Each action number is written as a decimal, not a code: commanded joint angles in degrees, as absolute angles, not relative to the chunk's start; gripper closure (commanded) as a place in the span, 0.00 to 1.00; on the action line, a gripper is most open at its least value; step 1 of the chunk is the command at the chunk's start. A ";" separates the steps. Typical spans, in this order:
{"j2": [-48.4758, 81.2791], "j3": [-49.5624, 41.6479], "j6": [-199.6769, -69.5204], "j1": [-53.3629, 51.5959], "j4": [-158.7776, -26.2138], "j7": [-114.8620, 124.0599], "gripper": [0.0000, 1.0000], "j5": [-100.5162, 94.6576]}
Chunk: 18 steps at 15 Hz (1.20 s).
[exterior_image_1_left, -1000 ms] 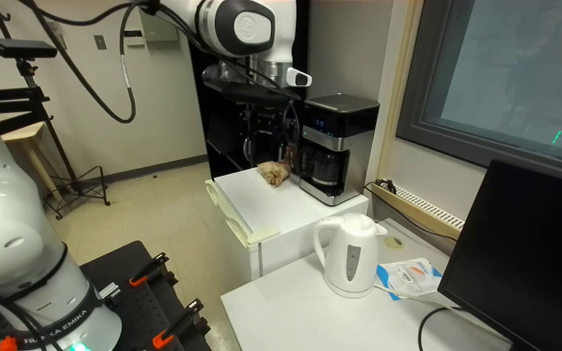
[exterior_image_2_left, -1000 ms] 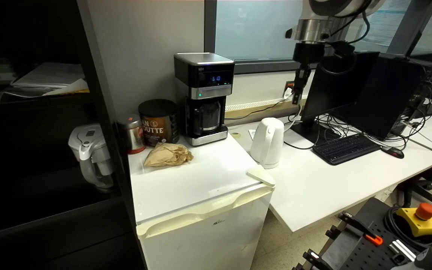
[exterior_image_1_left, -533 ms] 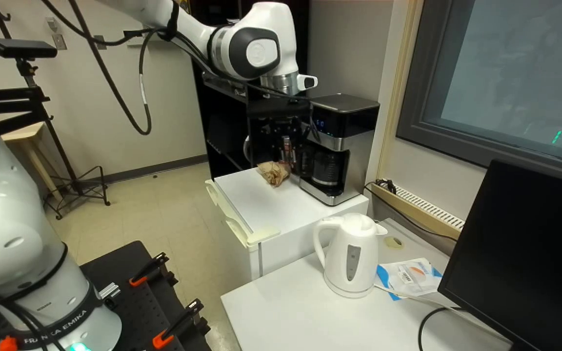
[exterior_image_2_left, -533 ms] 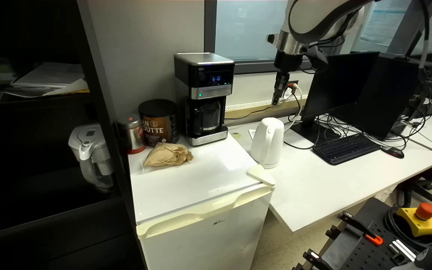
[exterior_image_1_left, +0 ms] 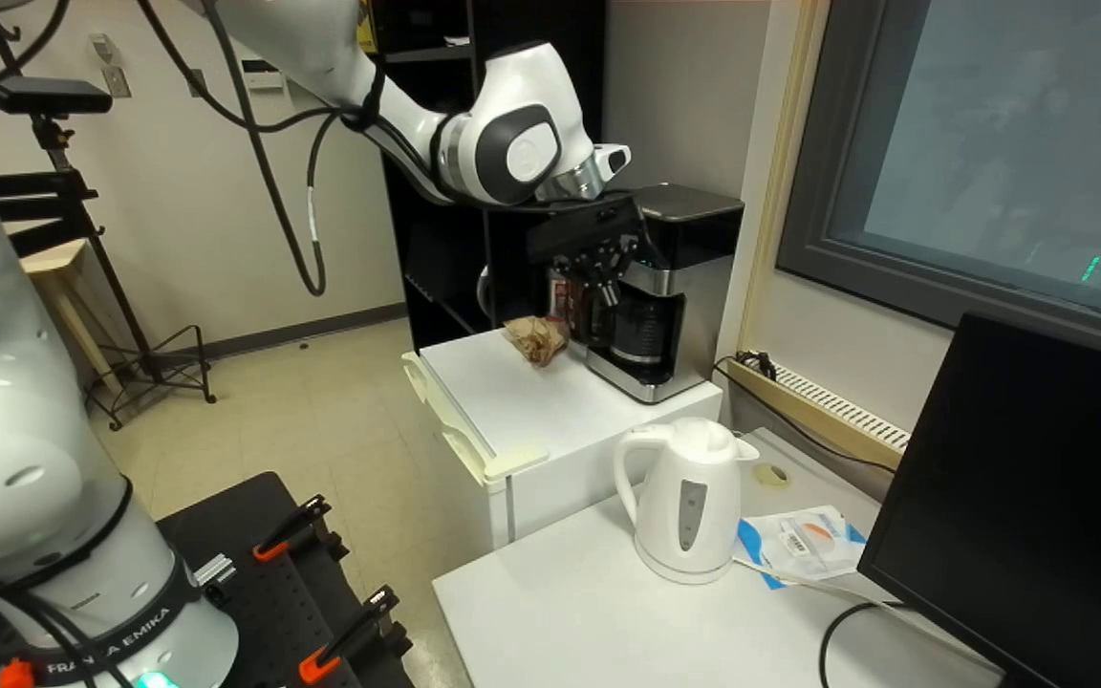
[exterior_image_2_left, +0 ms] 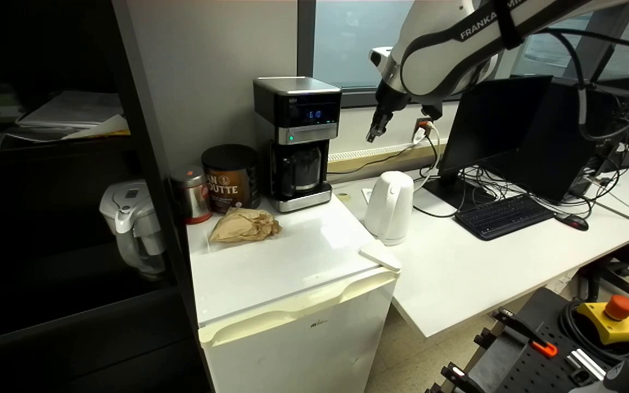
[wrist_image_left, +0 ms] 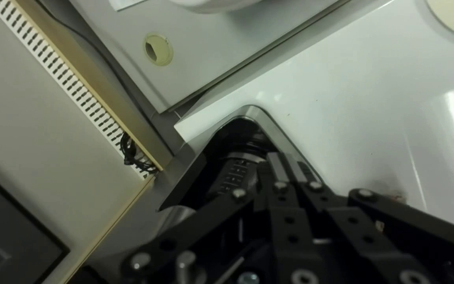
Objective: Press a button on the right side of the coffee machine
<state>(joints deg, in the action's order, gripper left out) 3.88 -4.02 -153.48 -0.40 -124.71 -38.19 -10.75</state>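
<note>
The coffee machine (exterior_image_2_left: pixel 308 134), black with silver trim, stands upright on a small white fridge in both exterior views. Its lit display (exterior_image_2_left: pixel 314 114) has small blue lights (exterior_image_2_left: pixel 330 121) toward the right, and a green light (exterior_image_2_left: pixel 291 138) glows on the silver band. My gripper (exterior_image_2_left: pixel 371 137) hangs tilted, apart from the machine to its right in that view. In an exterior view the gripper (exterior_image_1_left: pixel 610 294) covers part of the machine's front. From the wrist, the gripper (wrist_image_left: pixel 281 154) is shut with nothing between its fingertips; the glass carafe (wrist_image_left: pixel 233 177) lies beyond them, the display out of view.
A white kettle (exterior_image_2_left: pixel 388 210) stands on the desk beside the fridge. A crumpled paper bag (exterior_image_2_left: pixel 244 225), a coffee can (exterior_image_2_left: pixel 230 180) and a smaller tin (exterior_image_2_left: pixel 193 195) sit by the machine. A monitor (exterior_image_1_left: pixel 1038 497) stands along the wall.
My arm has moved toward the coffee machine, leftward in one exterior picture and rightward in the other, and the gripper has tilted. Its fingers have come together from standing apart.
</note>
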 commanded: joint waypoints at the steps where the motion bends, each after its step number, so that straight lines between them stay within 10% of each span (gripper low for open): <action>1: 8.74 -2.41 -160.18 0.72 -121.54 -39.34 0.96 -12.76; 18: 18.15 -1.17 -168.24 0.25 -112.18 -38.17 0.97 -24.82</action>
<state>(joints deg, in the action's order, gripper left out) 15.77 -1.48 -167.03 -0.14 -115.01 -38.29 -23.24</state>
